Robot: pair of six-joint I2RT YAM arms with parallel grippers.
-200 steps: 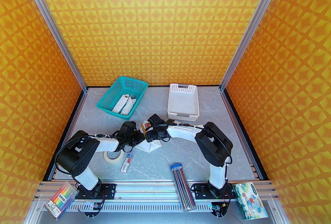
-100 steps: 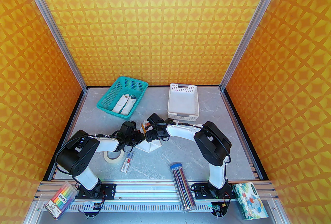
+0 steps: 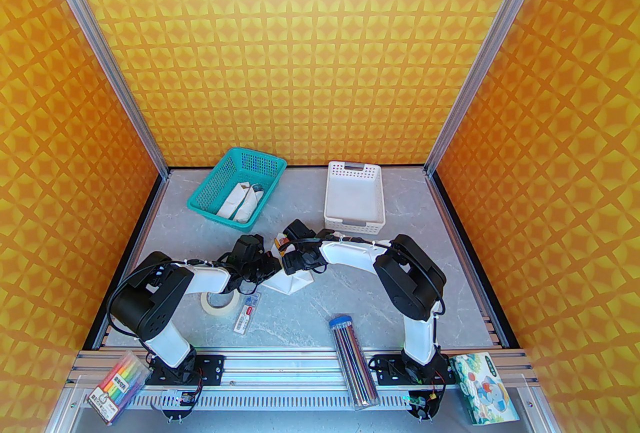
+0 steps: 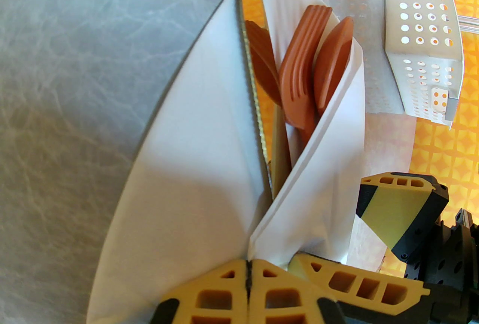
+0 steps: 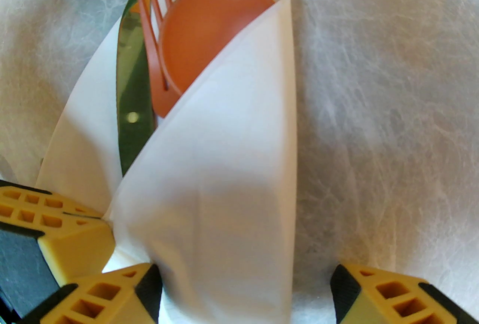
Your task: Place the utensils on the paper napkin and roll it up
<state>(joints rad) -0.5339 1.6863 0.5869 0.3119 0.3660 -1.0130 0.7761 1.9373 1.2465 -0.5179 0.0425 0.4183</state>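
**Left wrist view.** Our left pincer has its two fingers pressed flat together. The near fold of the paper napkin runs straight into the seam at their tips, so we read the sheet as pinched there. The napkin lies on the grey worktop and fans away from the pincer, with only the right flap folded inward. In the pocket under that flap:
- the knife is on the left, its blade on edge and mirror-bright;
- the fork is in the middle;
- the spoon is on the right.

All three heads point away from the pincer. A white basket sits beyond, apart from the napkin.

**Right wrist view.** The right pincer stands wide open, straddling the near end of the napkin, and grips nothing. The finger at the view's left touches the sheet's edge. The other finger is clear of it, with bare worktop between. The right flap covers the handles and part of the spoon bowl. The fork tines overlap the bowl's left rim, and the knife blade lies just beside the fork.

**Top view.** Both arms reach inward from their bases and meet at mid-worktop, nearer to us than the white basket. The left arm keeps its forearm low, stretched rightward. The right arm has its elbow raised, forearm running leftward and wrist tipped down. The pincers sit close together over the napkin, whose white near corner shows below them. The utensil heads poke out on the far side, too small here to tell apart.
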